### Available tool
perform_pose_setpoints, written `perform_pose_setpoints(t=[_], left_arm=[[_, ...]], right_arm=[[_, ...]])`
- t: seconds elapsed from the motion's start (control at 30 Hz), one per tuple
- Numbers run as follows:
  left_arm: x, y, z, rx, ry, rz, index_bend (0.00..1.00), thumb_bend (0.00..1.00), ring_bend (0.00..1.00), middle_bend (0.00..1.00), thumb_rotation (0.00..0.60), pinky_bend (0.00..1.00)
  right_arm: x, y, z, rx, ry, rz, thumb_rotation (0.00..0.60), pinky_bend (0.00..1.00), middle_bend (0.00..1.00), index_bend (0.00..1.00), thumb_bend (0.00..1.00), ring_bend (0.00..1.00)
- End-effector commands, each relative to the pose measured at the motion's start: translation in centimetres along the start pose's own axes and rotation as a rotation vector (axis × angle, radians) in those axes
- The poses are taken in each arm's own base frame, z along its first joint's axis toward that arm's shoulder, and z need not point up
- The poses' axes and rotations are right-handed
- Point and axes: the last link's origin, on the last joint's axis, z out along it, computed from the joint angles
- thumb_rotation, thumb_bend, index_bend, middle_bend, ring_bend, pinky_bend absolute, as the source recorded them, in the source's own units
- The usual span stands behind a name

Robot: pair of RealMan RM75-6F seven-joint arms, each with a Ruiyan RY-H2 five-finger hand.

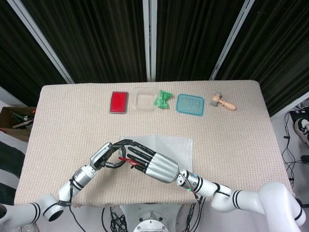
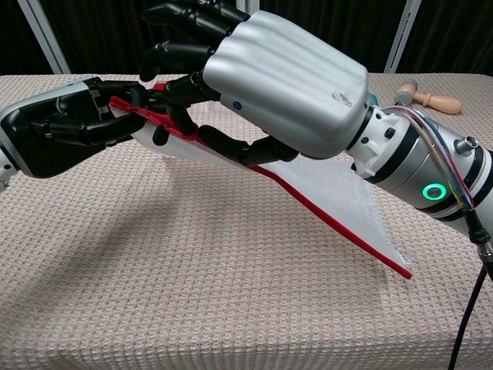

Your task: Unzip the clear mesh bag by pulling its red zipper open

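At lower centre of the head view, the left hand (image 2: 58,135) grips the raised corner of the clear mesh bag with red zipper (image 2: 339,204), while the right hand (image 2: 254,81) pinches at the red zipper pull (image 1: 126,158), though that contact is partly hidden. The pull looks just starting; next, draw it steadily along the zipper, with the left hand anchoring the corner. Farther back lies a flat red rectangular case (image 1: 119,102).

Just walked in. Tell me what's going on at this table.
Both robot hands are working on a clear mesh bag with a red zipper. The left hand grips the bag's raised corner, and the right hand has its fingers at the zipper there. That end is lifted off the table; the far corner rests on the cloth. Whether the zipper has opened at all can't be told. A few small items line the table's far edge, untouched.
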Motion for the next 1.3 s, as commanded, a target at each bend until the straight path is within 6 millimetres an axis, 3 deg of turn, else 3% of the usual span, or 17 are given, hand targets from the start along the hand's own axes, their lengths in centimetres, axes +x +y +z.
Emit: perform_pose_setpoints(t=[0.03, 0.77, 1.3], left_arm=[[0.1, -0.1, 0.1, 0.0, 0.002, -0.004, 0.69, 0.48, 0.13, 0.26, 0.6, 0.13], [0.5, 0.2, 0.5, -0.003, 0.023, -0.111, 0.69, 0.49, 0.13, 0.26, 0.6, 0.13], [2.8, 0.0, 0.9, 0.003, 0.141, -0.151, 0.69, 0.5, 0.13, 0.26, 0.6, 0.13]], right_arm=[[0.1, 0.2, -0.2, -0.009, 0.0, -0.002, 0.6, 0.0, 0.21, 0.84, 0.5, 0.0], [0.1, 0.3, -1.4, -0.021, -0.003, 0.004, 0.6, 0.0, 0.21, 0.85, 0.5, 0.0], [1.3, 0.5, -5.6, -0.061, -0.023, -0.009, 0.6, 0.0, 0.22, 0.85, 0.51, 0.0]])
